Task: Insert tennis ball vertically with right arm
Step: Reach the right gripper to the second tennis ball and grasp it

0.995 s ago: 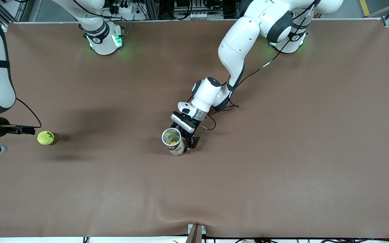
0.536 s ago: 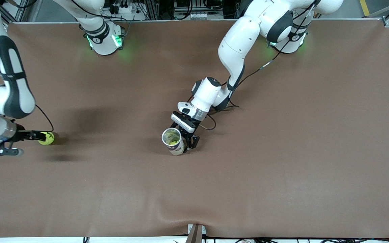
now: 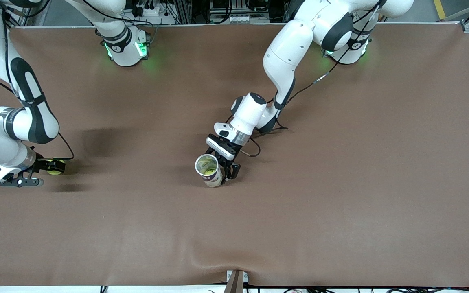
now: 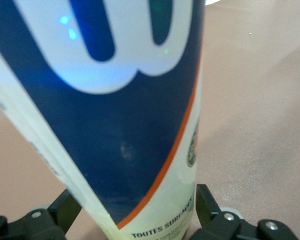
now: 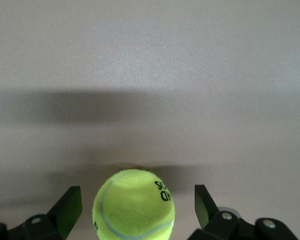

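Observation:
A yellow-green tennis ball (image 3: 58, 167) lies on the brown table toward the right arm's end. My right gripper (image 3: 53, 167) is low at the table and open. Its two black fingers stand on either side of the ball (image 5: 134, 207) with gaps showing. Near the table's middle a tall tennis ball can (image 3: 209, 170) stands upright with its mouth open, and something yellow shows inside. My left gripper (image 3: 224, 173) is open around the can's lower body (image 4: 140, 125), with a finger (image 4: 206, 202) close against each side.
The brown mat (image 3: 340, 183) covers the whole table and has a wrinkle at its front edge (image 3: 218, 264). Both arm bases (image 3: 126, 49) stand along the edge farthest from the front camera. A cable (image 3: 255, 152) trails from the left wrist.
The right arm swung in over the table and its open gripper came down to the ball, which now sits between the fingers. The left arm and the can have not moved.

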Motion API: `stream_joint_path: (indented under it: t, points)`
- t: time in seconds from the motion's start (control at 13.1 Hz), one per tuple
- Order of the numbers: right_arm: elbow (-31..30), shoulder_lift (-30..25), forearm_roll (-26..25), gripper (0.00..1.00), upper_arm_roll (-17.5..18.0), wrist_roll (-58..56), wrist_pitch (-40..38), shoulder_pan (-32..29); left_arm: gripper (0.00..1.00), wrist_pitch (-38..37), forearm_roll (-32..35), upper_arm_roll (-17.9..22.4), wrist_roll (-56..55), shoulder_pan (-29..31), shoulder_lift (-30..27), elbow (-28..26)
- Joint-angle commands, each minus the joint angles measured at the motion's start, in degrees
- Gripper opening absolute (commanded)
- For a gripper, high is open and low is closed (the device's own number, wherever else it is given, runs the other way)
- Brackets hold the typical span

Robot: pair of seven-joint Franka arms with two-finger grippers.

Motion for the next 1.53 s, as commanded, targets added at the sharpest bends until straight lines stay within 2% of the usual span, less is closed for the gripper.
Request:
stream_joint_path:
  t: [0.0,0.31,0.38,0.54,0.61,0.69,0.84,1.22,1.45]
  points:
    - [-0.9,1.2,-1.9,1.00,0.8,-0.5,3.3,-1.4,1.00,0.4,-1.0,0.1,-0.3,-0.2,-2.0,-2.1]
    - [-1.5,2.0,-1.9,1.00,0.8,-0.5,4.9,-2.1,1.00,0.4,-1.1,0.1,-0.3,-0.2,-2.5,-2.1]
    - [-1.5,2.0,-1.9,0.91,0.8,-0.5,4.8,-1.9,1.00,0.4,-1.1,0.0,-0.3,-0.3,-2.9,-2.1]
    - [-1.5,1.8,-2.0,0.33,0.8,-0.7,4.4,-1.6,1.00,0.4,-1.2,-0.1,-0.3,-0.3,-3.2,-2.2]
    - [-1.5,1.4,-2.0,0.13,0.8,-1.1,4.1,-1.4,1.00,0.4,-1.3,-0.6,-0.3,-0.3,-3.2,-2.2]
    - [-1.4,0.8,-2.0,0.03,1.0,-1.2,3.2,-1.1,1.00,0.4,-1.3,-0.6,-0.3,-0.2,-3.3,-2.2]
    - [-0.8,-1.9,-2.0,0.00,1.2,-1.1,-0.3,-0.2,1.00,0.4,-1.2,-0.6,-0.3,-0.2,-3.4,-2.1]
    - [5.2,-8.4,-1.0,0.00,1.6,1.0,-19.7,4.7,1.00,0.4,-1.3,-0.6,-0.3,0.0,-4.4,-2.2]
    - [10.1,-10.8,3.3,0.00,1.6,7.9,-32.0,10.8,1.00,0.4,-1.4,-1.2,-0.3,0.0,-4.7,-2.4]
